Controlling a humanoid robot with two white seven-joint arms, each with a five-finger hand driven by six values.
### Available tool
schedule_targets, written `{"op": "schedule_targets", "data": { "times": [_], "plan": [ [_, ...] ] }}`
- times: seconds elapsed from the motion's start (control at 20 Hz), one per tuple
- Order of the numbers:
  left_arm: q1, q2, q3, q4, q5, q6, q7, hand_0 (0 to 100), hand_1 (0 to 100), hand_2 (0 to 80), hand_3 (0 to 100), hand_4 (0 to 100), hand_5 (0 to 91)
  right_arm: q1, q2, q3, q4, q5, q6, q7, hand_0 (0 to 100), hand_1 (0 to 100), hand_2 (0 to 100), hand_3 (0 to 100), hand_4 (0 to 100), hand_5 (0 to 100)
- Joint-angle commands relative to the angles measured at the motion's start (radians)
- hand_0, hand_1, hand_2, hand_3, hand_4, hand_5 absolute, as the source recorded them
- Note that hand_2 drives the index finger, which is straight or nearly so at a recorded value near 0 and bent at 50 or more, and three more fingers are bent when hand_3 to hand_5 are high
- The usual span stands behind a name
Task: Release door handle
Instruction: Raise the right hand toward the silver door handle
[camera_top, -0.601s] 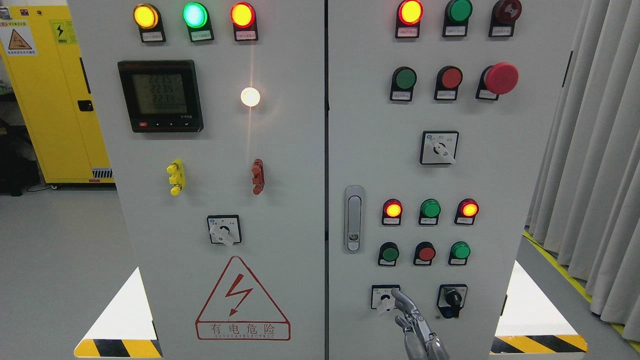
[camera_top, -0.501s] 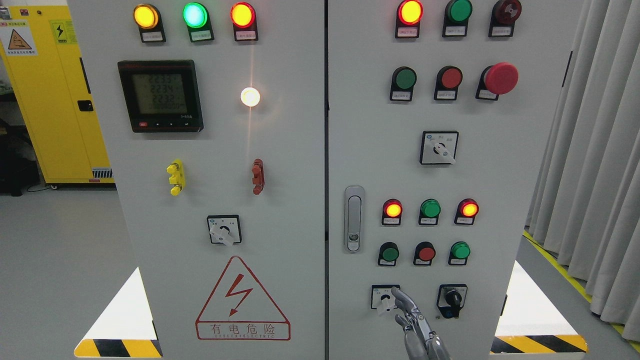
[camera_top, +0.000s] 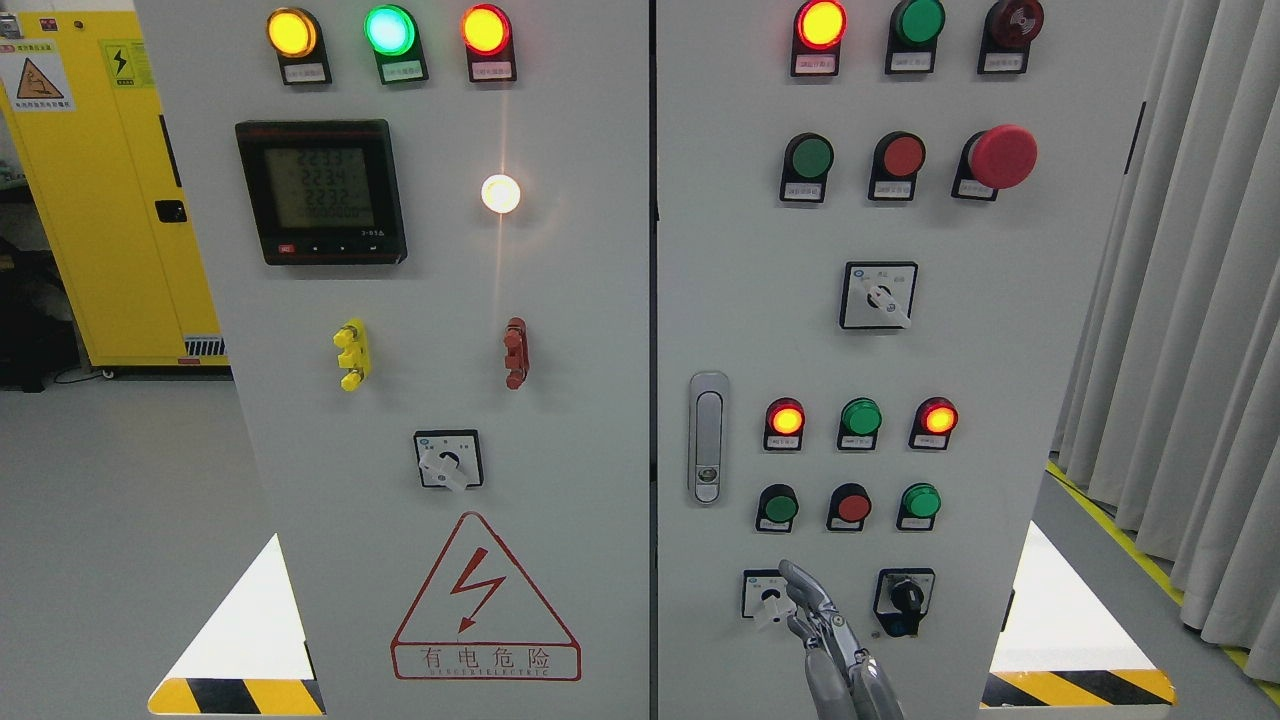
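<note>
Metal right hand (camera_top: 825, 640) beside one door handle (camera_top: 708, 437)

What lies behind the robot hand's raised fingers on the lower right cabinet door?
The right robot hand partly covers a small white rotary selector switch on the grey metal cabinet door. The switch's right edge is hidden; whether the fingers touch it cannot be seen.

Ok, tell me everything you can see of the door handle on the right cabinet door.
The door handle is a tall, narrow, silvery metal-looking swing handle with rounded ends, set upright near the left edge of the right cabinet door, beside the door seam. A round lock sits at its lower end. It looks flush and closed. Nothing touches it; the right hand is lower, by a rotary switch.
</note>
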Motion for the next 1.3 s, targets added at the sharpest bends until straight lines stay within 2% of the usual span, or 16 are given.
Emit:
{"op": "schedule_targets", "data": {
  "times": [0.0, 0.05, 0.1, 0.15, 0.2, 0.25, 0.35, 0.95, 1.1, 1.25],
  "plan": [
    [0.0, 0.0, 0.0, 0.0, 0.0, 0.0, 0.0, 12, 56, 0.0, 0, 0, 0.0, 0.014, 0.0, -0.006, 0.001, 0.076, 0.002, -0.004, 37, 21, 0, 49, 55, 48],
    [0.0, 0.0, 0.0, 0.0, 0.0, 0.0, 0.0, 12, 56, 0.0, 0, 0, 0.0, 0.01, 0.0, -0.006, 0.001, 0.088, 0.002, -0.005, 38, 24, 0, 58, 64, 61],
    [0.0, 0.0, 0.0, 0.0, 0.0, 0.0, 0.0, 12, 56, 0.0, 0, 0, 0.0, 0.007, 0.0, -0.006, 0.001, 0.099, 0.0, -0.01, 37, 27, 0, 62, 68, 68],
    [0.0, 0.0, 0.0, 0.0, 0.0, 0.0, 0.0, 12, 56, 0.0, 0, 0, 0.0, 0.004, 0.0, -0.006, 0.003, 0.111, 0.0, -0.025, 42, 28, 0, 68, 73, 76],
    [0.0, 0.0, 0.0, 0.0, 0.0, 0.0, 0.0, 12, 56, 0.0, 0, 0, 0.0, -0.002, 0.0, -0.006, 0.006, 0.131, 0.002, -0.045, 41, 33, 0, 83, 90, 97],
    [0.0, 0.0, -0.001, 0.0, 0.0, 0.0, 0.0, 12, 56, 0.0, 0, 0, 0.0, -0.006, 0.0, -0.006, 0.008, 0.154, 0.002, -0.059, 43, 34, 0, 91, 96, 100],
    [0.0, 0.0, 0.0, 0.0, 0.0, 0.0, 0.0, 12, 56, 0.0, 0, 0, 0.0, -0.006, 0.0, -0.006, 0.009, 0.197, 0.0, -0.065, 41, 35, 0, 100, 100, 100],
    [0.0, 0.0, 0.0, 0.0, 0.0, 0.0, 0.0, 12, 56, 0.0, 0, 0, 0.0, -0.066, 0.0, -0.006, 0.043, 0.41, -0.004, -0.113, 37, 32, 0, 100, 100, 100],
    [0.0, 0.0, 0.0, 0.0, 0.0, 0.0, 0.0, 12, 56, 0.0, 0, 0, 0.0, -0.079, 0.0, -0.004, 0.052, 0.487, -0.004, -0.159, 38, 31, 0, 100, 100, 100],
    [0.0, 0.0, 0.0, 0.0, 0.0, 0.0, 0.0, 12, 56, 0.0, 0, 0, 0.0, -0.079, 0.0, -0.003, 0.054, 0.56, -0.004, -0.173, 38, 30, 0, 100, 100, 100]
  ]
}}
